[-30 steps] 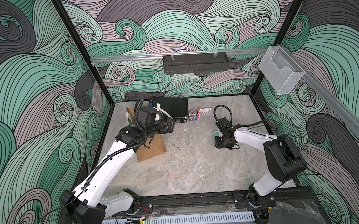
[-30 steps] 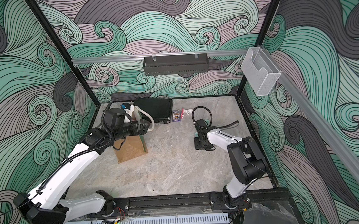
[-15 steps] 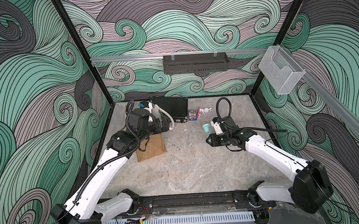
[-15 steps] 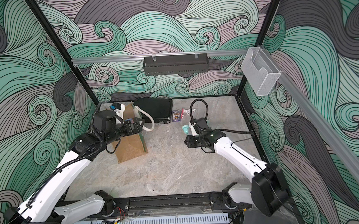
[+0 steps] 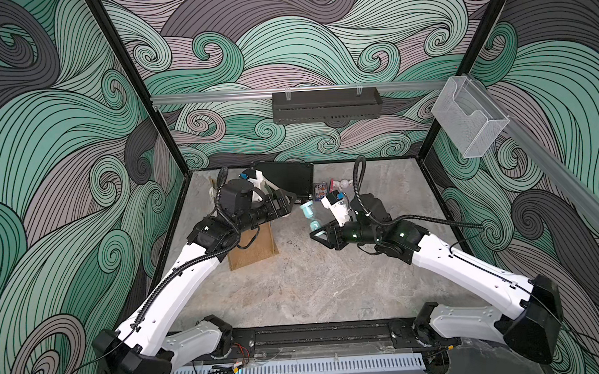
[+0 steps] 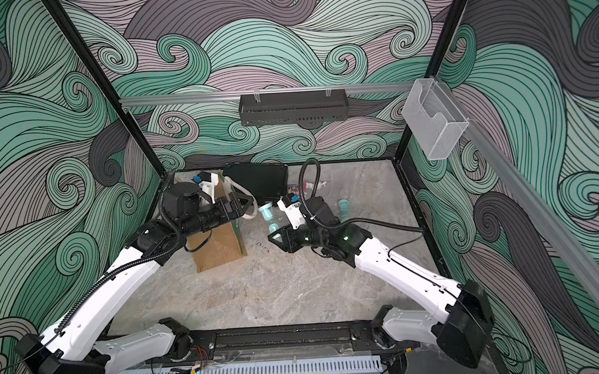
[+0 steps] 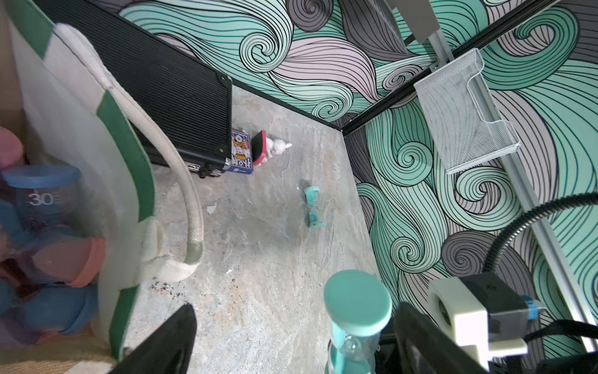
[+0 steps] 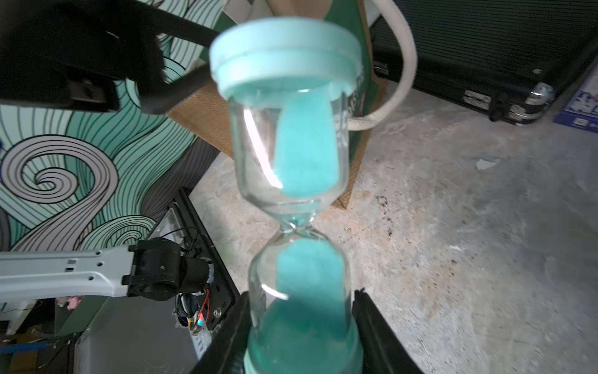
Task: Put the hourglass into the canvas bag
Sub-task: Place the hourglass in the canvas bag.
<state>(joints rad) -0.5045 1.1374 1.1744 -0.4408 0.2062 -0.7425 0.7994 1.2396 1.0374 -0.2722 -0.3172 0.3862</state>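
Hanging clear of the surface [image 5: 315, 286], the hourglass [image 5: 309, 214] is gripped at its lower cap by the right claw [image 8: 302, 336], whose jaws are pressed against that cap from both sides. The long axis is seen to run straight out from the claw, lower cap in the grip and upper cap free, so that the glass stands roughly upright; a slight tilt cannot be ruled out. In both top views the canvas bag [image 5: 255, 247] is found to the robot's left of the hourglass, just beside it, with the green side panel and one cream handle turned toward it. The hourglass is therefore outside the bag, not yet over its mouth, and a handover to the open left claw, then its placing of the glass in the bag, is judged to be what remains. The left claw [image 5: 289, 203] is held spread at the bag's mouth with nothing between its jaws, close to the free upper cap, so the glass may be taken over there. A second teal hourglass [image 7: 313, 207] lies on the surface, well apart.
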